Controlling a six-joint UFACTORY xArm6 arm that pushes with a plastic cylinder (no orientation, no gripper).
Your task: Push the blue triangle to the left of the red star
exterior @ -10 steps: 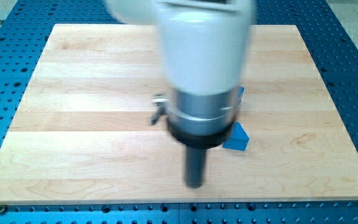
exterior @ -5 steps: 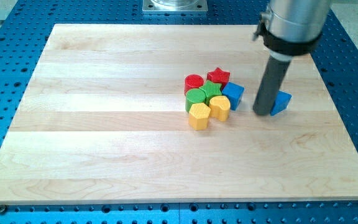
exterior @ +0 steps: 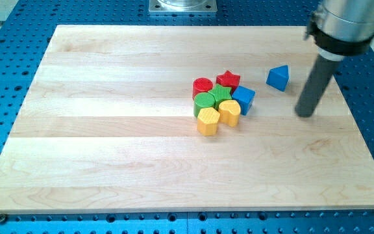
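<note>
The blue triangle (exterior: 278, 77) lies alone on the wooden board, to the right of the red star (exterior: 228, 80). The star sits at the top right of a tight cluster of blocks near the board's middle. My tip (exterior: 304, 114) rests on the board to the lower right of the blue triangle, with a clear gap between them. The dark rod rises from the tip toward the view's top right.
The cluster also holds a red cylinder (exterior: 202, 86), a green cylinder (exterior: 204, 100), a green star, a blue cube (exterior: 243, 99), a yellow hexagon (exterior: 208, 121) and a yellow heart. The blue perforated table (exterior: 5, 78) surrounds the board.
The blue triangle has moved up and a little left from beside the rod to the star's right. My tip has moved right, away from the cluster.
</note>
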